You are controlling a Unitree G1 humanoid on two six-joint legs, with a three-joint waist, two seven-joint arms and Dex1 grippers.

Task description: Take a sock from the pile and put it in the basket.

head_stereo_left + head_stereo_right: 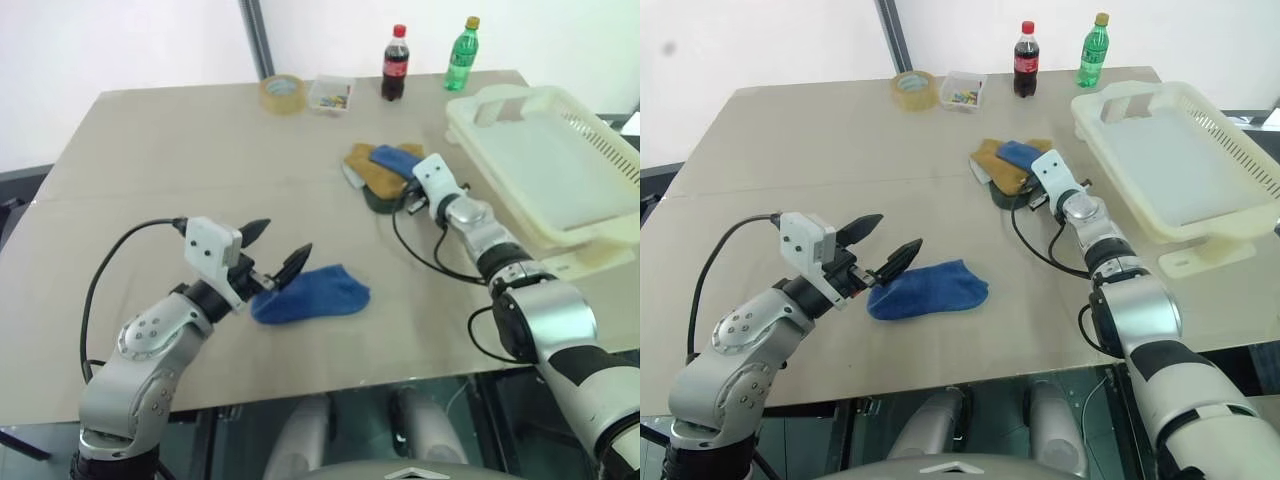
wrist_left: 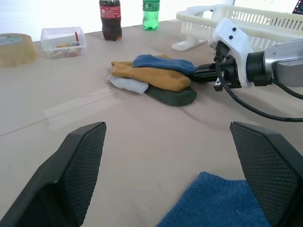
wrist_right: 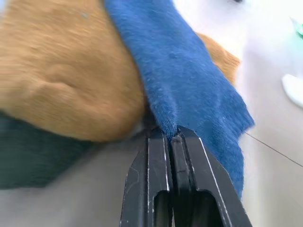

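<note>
1. Basket (image 1: pixel 560 160) sits just right of the pile (image 1: pixel 385 170), the right gripper between them.
2. Second blue sock (image 1: pixel 310 294) lies well nearer than the pile, under the left gripper (image 1: pixel 278 248), whose fingers spread wide, empty.
3. Blue sock (image 3: pixel 189 80) tops the pile; right gripper (image 3: pixel 170 137) pinches its edge, fingers closed.
4. Tape roll (image 1: pixel 283 93), clear box (image 1: pixel 331 93) and two bottles (image 1: pixel 395 63) stand beyond the pile.

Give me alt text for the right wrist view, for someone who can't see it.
The right claw, its two black fingers shut together, pinches the edge of the blue sock at the pile. The sock drapes over a mustard-yellow sock, with a dark green sock beneath on the pale table.
</note>
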